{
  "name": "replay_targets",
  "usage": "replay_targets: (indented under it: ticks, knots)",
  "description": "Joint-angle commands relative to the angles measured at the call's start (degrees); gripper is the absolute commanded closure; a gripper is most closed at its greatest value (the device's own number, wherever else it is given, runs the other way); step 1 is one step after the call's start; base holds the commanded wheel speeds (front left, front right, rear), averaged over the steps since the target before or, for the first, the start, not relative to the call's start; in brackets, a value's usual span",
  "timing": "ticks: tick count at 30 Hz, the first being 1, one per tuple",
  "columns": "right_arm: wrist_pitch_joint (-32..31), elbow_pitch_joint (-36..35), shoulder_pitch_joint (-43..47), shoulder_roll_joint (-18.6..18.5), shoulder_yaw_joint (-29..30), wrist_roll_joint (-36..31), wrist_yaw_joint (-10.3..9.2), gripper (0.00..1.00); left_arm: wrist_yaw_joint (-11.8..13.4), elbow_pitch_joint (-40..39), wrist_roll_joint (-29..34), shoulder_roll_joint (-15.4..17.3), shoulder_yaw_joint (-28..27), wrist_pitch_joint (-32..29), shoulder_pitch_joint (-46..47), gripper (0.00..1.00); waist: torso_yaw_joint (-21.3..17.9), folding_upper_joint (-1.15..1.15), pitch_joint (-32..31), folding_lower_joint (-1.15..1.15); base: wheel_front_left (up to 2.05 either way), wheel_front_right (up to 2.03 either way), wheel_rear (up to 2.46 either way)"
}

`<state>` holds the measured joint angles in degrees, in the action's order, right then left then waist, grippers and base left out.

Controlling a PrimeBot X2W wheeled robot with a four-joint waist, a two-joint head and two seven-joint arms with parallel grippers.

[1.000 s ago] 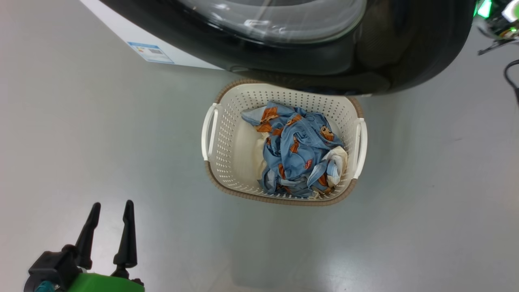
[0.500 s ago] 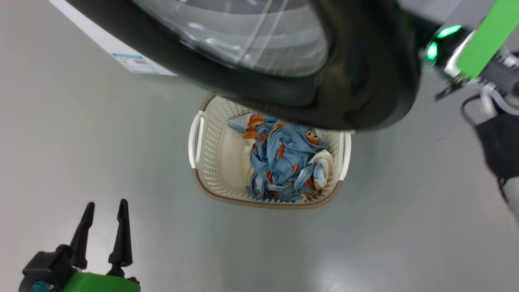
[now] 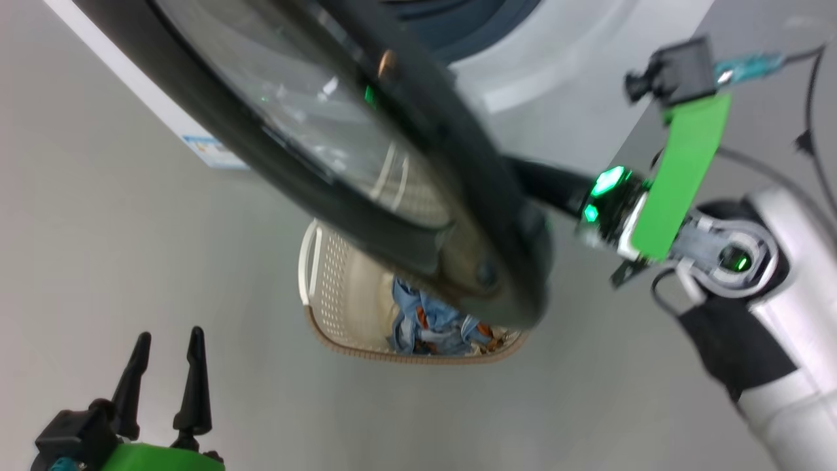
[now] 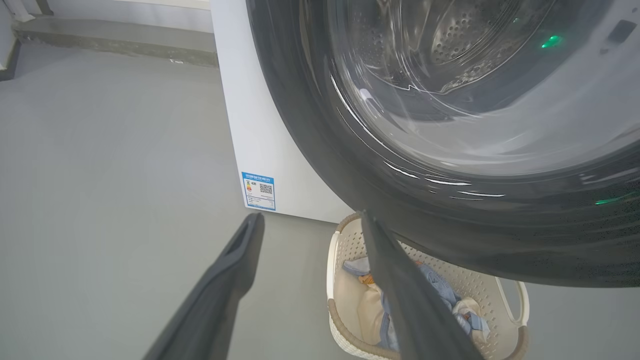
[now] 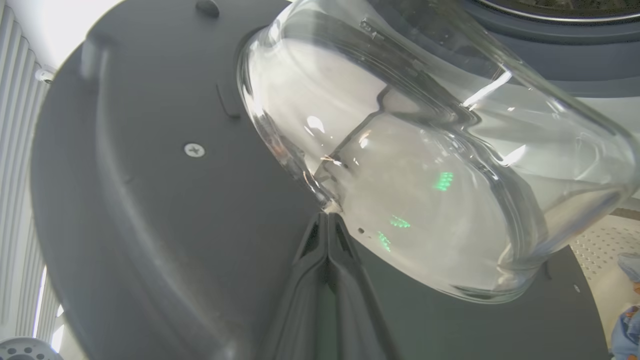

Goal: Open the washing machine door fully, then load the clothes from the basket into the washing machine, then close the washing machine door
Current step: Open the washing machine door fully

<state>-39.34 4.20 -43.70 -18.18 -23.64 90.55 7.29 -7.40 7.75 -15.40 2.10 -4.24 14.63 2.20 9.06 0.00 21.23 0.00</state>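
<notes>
The left gripper (image 4: 310,217) has its two dark fingers spread wide over the grey floor (image 4: 100,200), with nothing between them. Above hangs the washing machine door (image 4: 350,165) — a glossy black ring around bulging glass. Under its lower edge sits the basket (image 4: 350,245) holding the clothes (image 4: 440,292) — one finger crosses in front of it. A blue sticker (image 4: 258,191) marks the white washing machine (image 4: 250,115).

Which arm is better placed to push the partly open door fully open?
Right, probably. The right gripper, jaws shut, sits against the inner face of the washing machine door, beside its glass bowl. The left gripper, jaws open, hangs low over the floor, left of the basket, apart from the door.
</notes>
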Motion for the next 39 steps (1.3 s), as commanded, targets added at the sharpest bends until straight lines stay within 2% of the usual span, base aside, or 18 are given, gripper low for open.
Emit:
replay_targets:
  ticks: [1,9,16,26,39]
  knots:
    - [-0.5,-2.3,1.8,1.3,-1.0,0.7,0.20,1.00,-0.1,-0.8,-0.2,0.8,-2.2,0.4,-0.9,0.00,-0.4,0.00,-2.3,0.00,0.00,0.00,0.00]
    - [-0.2,-5.4,11.0,4.9,-5.6,0.3,0.20,1.00,-0.1,-0.3,-1.4,0.8,-2.0,0.4,-3.0,0.00,0.5,0.00,-7.9,0.00,0.00,0.00,0.00]
    - [2.2,-4.1,14.9,8.8,-9.3,-1.6,0.20,1.00,-0.1,0.1,-1.8,0.8,-1.2,0.4,-3.8,0.00,2.3,0.00,-11.0,0.00,0.00,0.00,0.00]
    - [8.8,0.8,16.9,12.6,-13.9,-3.2,0.20,1.00,-0.1,0.3,-2.9,0.8,0.8,0.4,-4.4,0.00,6.4,0.00,-14.8,0.00,0.00,0.00,0.00]
    - [18.9,6.8,16.6,14.9,-20.5,-2.8,0.20,1.00,-0.1,-0.2,-3.5,0.8,2.7,0.4,-4.9,0.00,9.4,0.00,-17.5,0.00,0.00,0.00,0.00]
